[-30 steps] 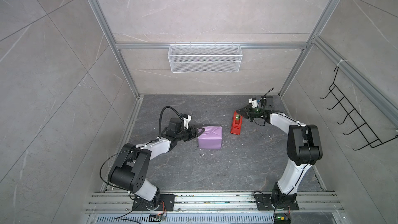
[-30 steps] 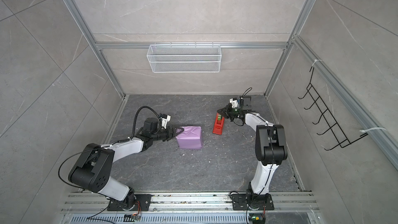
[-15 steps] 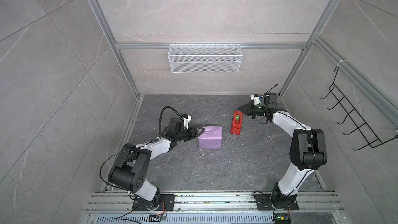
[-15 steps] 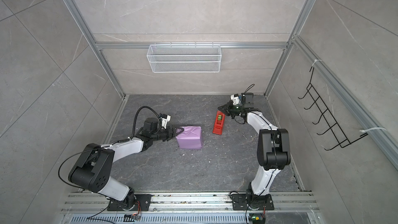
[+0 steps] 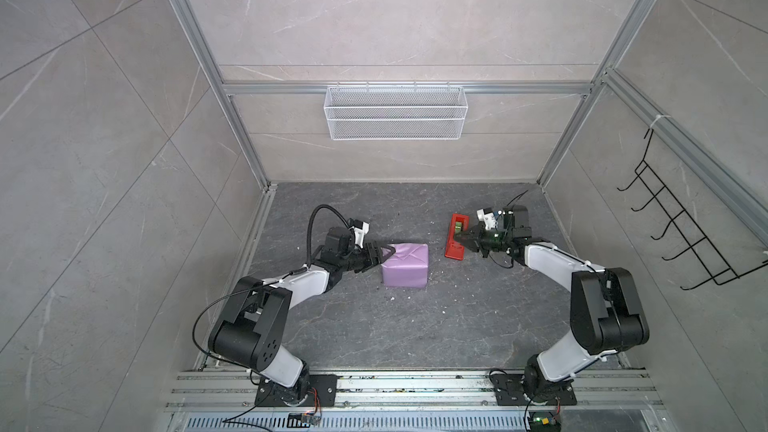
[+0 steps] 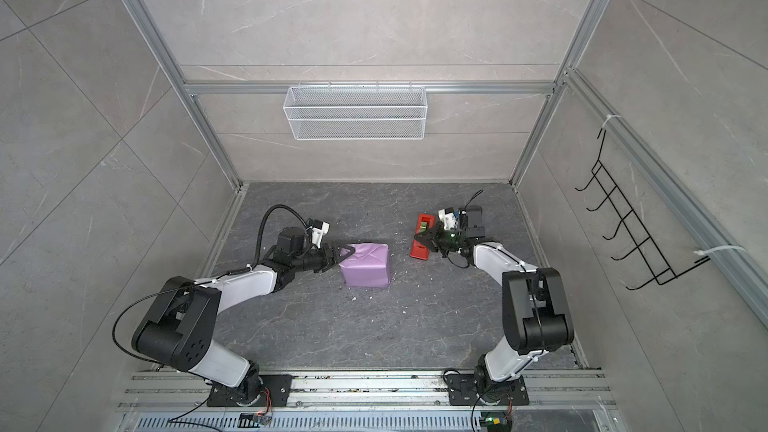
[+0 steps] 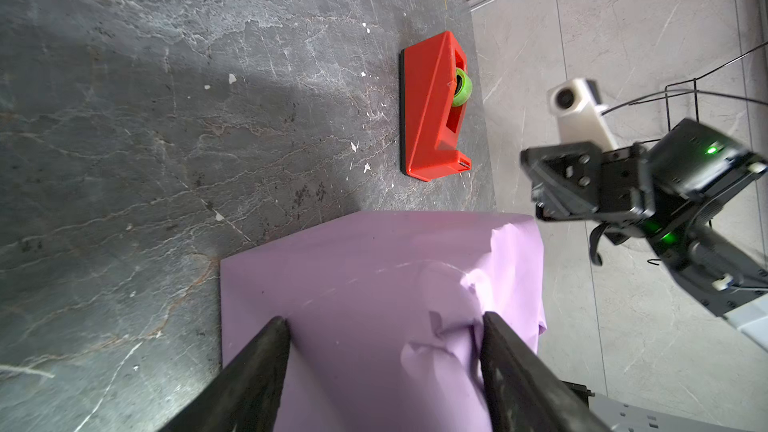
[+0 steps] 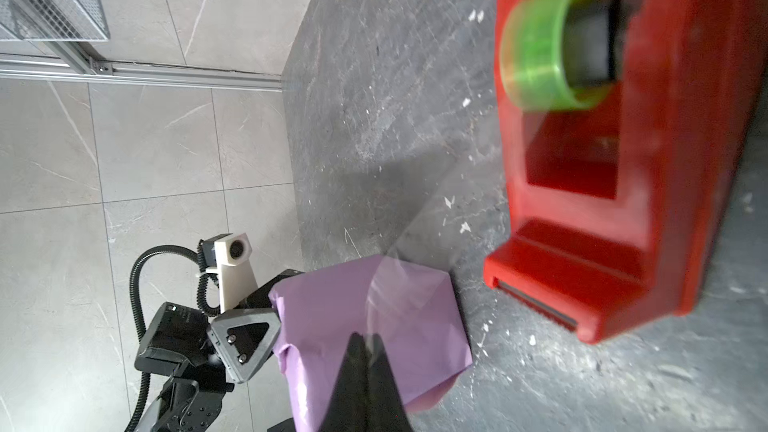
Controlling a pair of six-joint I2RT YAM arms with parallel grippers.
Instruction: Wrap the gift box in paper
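The gift box (image 5: 405, 272), covered in lilac paper (image 7: 374, 284), sits mid-floor. The left gripper (image 5: 380, 258) holds spread jaws against its left end. Farther back, the right gripper (image 8: 365, 336), fingers pressed together, pinches a clear tape strip (image 8: 384, 284) running from the red dispenser (image 7: 428, 110).

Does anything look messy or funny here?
Yes. The lilac wrapping paper is crumpled and creased beside the left gripper, and little white scraps lie scattered on the dark grey stone-look table.
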